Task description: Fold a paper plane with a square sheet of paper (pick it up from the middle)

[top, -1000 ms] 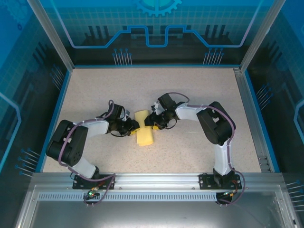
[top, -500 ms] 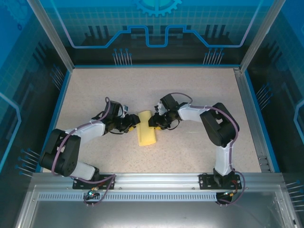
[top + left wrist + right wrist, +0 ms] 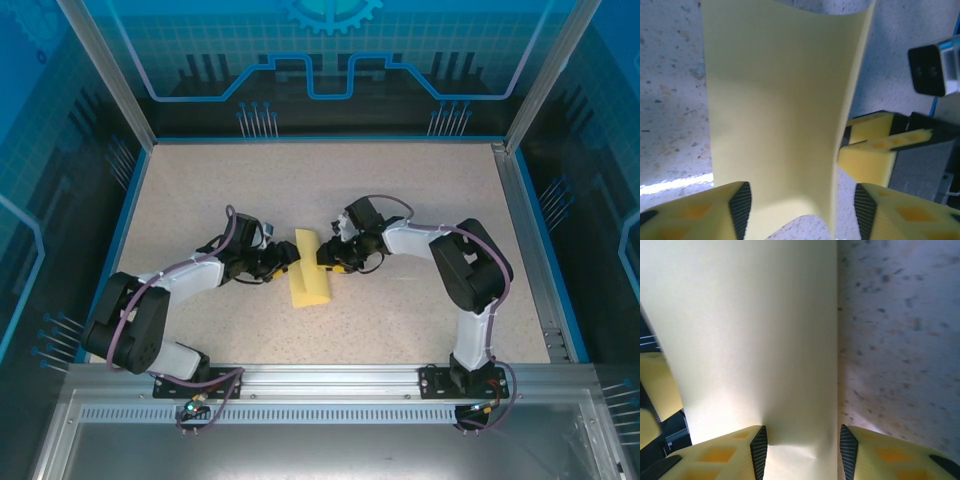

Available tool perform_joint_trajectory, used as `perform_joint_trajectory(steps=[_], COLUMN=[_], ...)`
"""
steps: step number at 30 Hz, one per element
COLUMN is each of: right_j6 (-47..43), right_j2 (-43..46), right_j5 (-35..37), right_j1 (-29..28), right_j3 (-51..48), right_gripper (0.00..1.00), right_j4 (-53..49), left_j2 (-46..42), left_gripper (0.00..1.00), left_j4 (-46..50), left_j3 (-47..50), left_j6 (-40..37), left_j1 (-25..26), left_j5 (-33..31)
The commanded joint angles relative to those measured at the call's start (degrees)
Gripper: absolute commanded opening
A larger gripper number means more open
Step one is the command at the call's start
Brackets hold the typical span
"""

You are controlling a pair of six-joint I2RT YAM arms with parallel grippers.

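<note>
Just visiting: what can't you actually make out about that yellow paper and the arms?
- Creases in the square sheet of paper: too small from the top camera, blurred close up.
- Its far end: cut off by the top edge of the right wrist view.
- Whether the right arm's jaws pinch it: the paper covers their contact in the right wrist view.

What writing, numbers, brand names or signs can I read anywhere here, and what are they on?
No words, numbers or brand names can be read in any view.
Paper: plain pale yellow, nothing written on it.
Back wall: a gear sign and blue line patterns, no letters.
</note>
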State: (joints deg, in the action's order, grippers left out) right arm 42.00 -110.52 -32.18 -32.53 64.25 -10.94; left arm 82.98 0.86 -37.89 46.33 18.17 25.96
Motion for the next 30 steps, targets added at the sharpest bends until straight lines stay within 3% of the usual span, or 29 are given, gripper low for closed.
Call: perform_joint_trajectory(steps=[1, 7, 19, 30], right_j6=[-0.2, -0.3, 1.0, -1.0], right_j2=[-1.7, -1.2, 3.4, 15.1], right_j5=[-1.3, -1.5, -1.9, -3.2], right_j1=[-0.8, -0.7, 2.9, 10.9], right_j3=[1.4, 1.2, -3.6, -13.5], right_gripper=[0.46, 0.46, 0.48, 0.54], right_j4=[0.1, 0.1, 2.6, 2.2], left_j2=[0.3, 4.8, 8.4, 15.0], left_gripper=[0.64, 0.57, 0.17, 0.07], left_j4=[-3.0, -6.7, -18.2, -20.3], left_j3=[-0.2, -1.1, -3.0, -13.0], left_j6=[1.8, 2.8, 4.9, 4.0], left_j1=[0.5, 0.6, 3.2, 10.0], left_j5=[2.5, 6.0, 12.0, 14.9])
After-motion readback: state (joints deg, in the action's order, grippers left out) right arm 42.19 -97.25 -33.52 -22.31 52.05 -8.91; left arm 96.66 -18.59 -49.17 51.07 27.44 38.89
